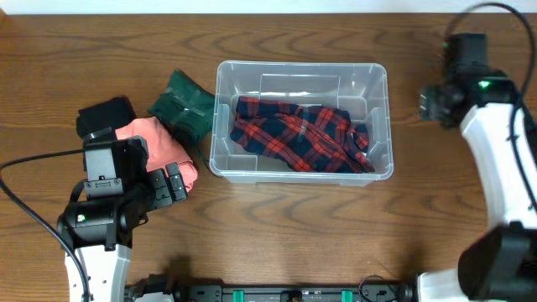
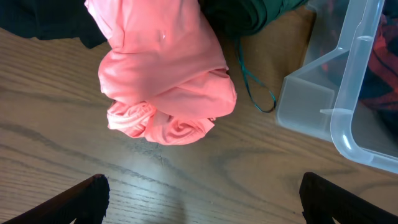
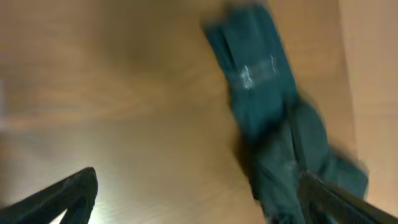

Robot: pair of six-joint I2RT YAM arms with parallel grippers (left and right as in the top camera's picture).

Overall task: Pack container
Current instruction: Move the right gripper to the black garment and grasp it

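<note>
Wooden table (image 1: pixel 336 239). Clear container (image 1: pixel 302 65) at centre, holding one red-and-navy plaid cloth (image 1: pixel 298 134) across its floor. Outside, to its left: pink cloth (image 1: pixel 159 144), green cloth (image 1: pixel 185 105) against its wall, black cloth (image 1: pixel 105 113). Left gripper (image 2: pixel 202 205) spread wide and empty, just short of the pink cloth, container to its right. Right gripper (image 3: pixel 199 205) also wide and empty, container well to its left. Only its blurred wrist view shows a dark teal shape (image 3: pixel 261 93).

Table (image 1: pixel 336 235): you see brown wood with grain.
Container (image 1: pixel 302 65): you find it standing near the middle.
Green cloth (image 1: pixel 185 105): it touches the Container's left wall.
Pink cloth (image 1: pixel 155 144): it lies against the Green cloth, on its left.
Black cloth (image 1: pixel 105 113): it touches the Pink cloth's far left edge.
</note>
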